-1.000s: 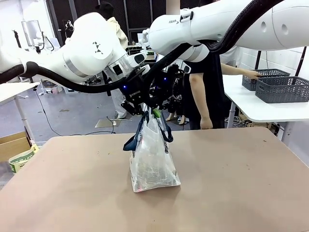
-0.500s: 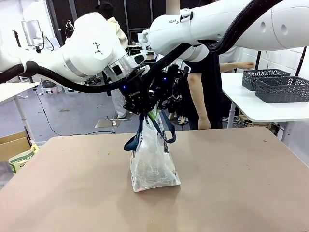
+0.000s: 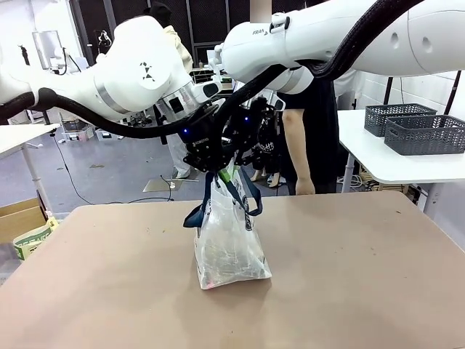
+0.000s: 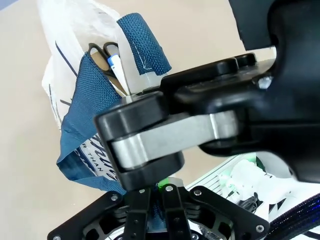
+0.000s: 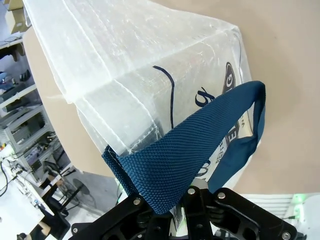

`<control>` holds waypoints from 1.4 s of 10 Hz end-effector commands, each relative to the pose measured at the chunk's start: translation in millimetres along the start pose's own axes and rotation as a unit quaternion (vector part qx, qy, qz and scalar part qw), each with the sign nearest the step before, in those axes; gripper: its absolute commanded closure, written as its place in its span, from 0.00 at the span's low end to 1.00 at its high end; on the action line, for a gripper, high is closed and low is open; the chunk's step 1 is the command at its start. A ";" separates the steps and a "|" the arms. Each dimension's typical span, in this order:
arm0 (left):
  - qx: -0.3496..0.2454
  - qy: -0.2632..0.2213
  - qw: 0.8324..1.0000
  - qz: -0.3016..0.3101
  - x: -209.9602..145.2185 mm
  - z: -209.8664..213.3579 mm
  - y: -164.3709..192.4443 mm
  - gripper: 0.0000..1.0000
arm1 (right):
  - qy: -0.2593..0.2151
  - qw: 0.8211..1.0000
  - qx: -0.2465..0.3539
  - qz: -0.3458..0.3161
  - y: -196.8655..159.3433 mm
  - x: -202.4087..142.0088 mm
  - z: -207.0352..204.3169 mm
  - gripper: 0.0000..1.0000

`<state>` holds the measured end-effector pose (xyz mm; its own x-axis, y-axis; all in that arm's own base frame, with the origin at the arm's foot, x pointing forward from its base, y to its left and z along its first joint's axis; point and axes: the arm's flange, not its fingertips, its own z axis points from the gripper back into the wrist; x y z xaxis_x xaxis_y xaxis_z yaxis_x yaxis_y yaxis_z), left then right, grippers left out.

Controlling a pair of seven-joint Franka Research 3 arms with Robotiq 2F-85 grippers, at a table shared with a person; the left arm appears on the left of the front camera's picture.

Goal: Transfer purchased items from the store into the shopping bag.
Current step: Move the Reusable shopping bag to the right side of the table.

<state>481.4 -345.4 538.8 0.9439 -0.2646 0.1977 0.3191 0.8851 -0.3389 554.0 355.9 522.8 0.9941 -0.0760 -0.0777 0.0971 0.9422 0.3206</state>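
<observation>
The shopping bag [image 3: 229, 247], translucent white with navy strap handles, stands in the middle of the tan table [image 3: 363, 276]. Both arms meet right above it. My left gripper [image 3: 211, 167] is shut on one navy strap [image 4: 80, 125]; in the left wrist view its fingertips [image 4: 157, 192] pinch blue fabric. My right gripper [image 3: 237, 169] is shut on the other strap [image 5: 200, 150], seen between its fingers [image 5: 176, 200]. Inside the bag's mouth lie black-handled scissors [image 4: 102, 50] and a slim white-and-blue tube [image 4: 116, 67]. Two dark grey lattice baskets [image 3: 418, 131], the store, sit on a white side table.
A person [image 3: 309, 138] in black stands beyond the table's far edge, next to the white side table [image 3: 385, 163] at the right. A cardboard box [image 3: 22, 218] sits on the floor at the left. Open tabletop lies on both sides of the bag.
My left gripper has shut on the bag's strap. The person's hand has drawn back from the baskets.
</observation>
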 end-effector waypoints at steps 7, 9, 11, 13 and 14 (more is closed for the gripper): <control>0.000 0.000 1.000 0.000 0.0 0.0 0.0 1.00 | 0.000 1.000 0.000 0.000 -0.2 0.2 0.2 1.00; 0.000 0.000 1.000 0.000 0.0 0.0 0.0 1.00 | 0.000 1.000 0.000 0.000 -0.4 0.4 0.2 1.00; 0.000 0.000 1.000 0.000 0.0 0.0 0.0 1.00 | 0.000 1.000 0.000 0.000 -0.4 0.4 0.2 1.00; 0.000 0.000 1.000 0.000 0.0 0.0 0.0 1.00 | -0.001 1.000 0.005 0.001 -1.0 -0.1 0.7 1.00; 0.000 0.000 1.000 0.000 0.0 0.0 0.0 1.00 | -0.005 1.000 0.012 0.002 -3.1 -1.5 0.9 1.00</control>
<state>481.5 -346.8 539.0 0.9410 -0.2699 0.2040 0.3258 0.8854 -0.3315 554.5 355.5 522.9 0.9942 -0.0757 -0.0765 0.0965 0.9421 0.3212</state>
